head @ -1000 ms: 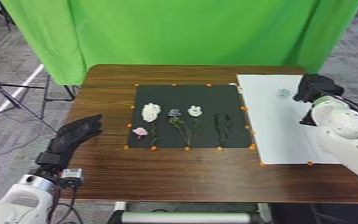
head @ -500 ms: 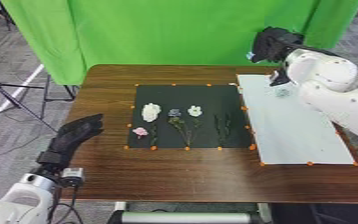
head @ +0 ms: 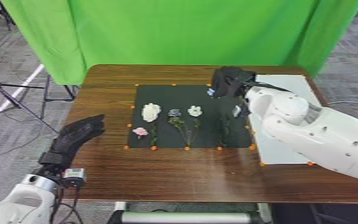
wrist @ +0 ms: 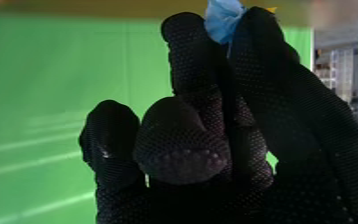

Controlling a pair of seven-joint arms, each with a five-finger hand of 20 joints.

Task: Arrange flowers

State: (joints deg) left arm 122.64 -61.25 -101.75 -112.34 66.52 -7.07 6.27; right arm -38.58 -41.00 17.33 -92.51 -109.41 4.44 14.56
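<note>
R hand (head: 230, 79) | pinching blue flwr (wrist: 222, 21) at tips, prob. to spare petals | blk mat (head: 193, 94) below hand

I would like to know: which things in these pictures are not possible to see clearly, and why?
- Light blue flower, right wrist view: cut off by the picture's edge; the black-gloved right hand hides its lower part.
- White rectangular sheet, head view: partly covered by the white right arm.
- Dark thin stems, head view: too small and dark against the black mat for details.
</note>
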